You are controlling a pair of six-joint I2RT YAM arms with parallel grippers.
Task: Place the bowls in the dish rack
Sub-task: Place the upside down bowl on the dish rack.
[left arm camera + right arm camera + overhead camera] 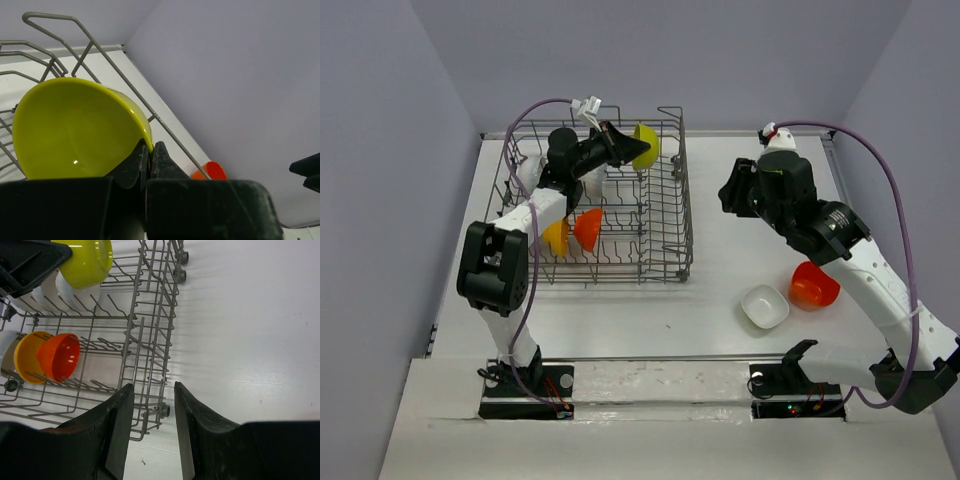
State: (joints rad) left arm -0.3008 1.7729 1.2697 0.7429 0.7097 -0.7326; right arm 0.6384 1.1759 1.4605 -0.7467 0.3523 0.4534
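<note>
Your L gripper (149, 150) pinches the lime bowl (75, 130) by its rim, upper centre, over the dish rack (682, 220); thin grip, so it may slip or swing off the tines; R gripper (152, 395) half-open, empty.

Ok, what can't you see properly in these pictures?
- Top view: the left arm covers the white bowls in the dish rack; count unclear.
- Left wrist view: the left gripper hides most of the red-orange bowl on the table.
- Right wrist view: the top edge cuts the lime green bowl.
</note>
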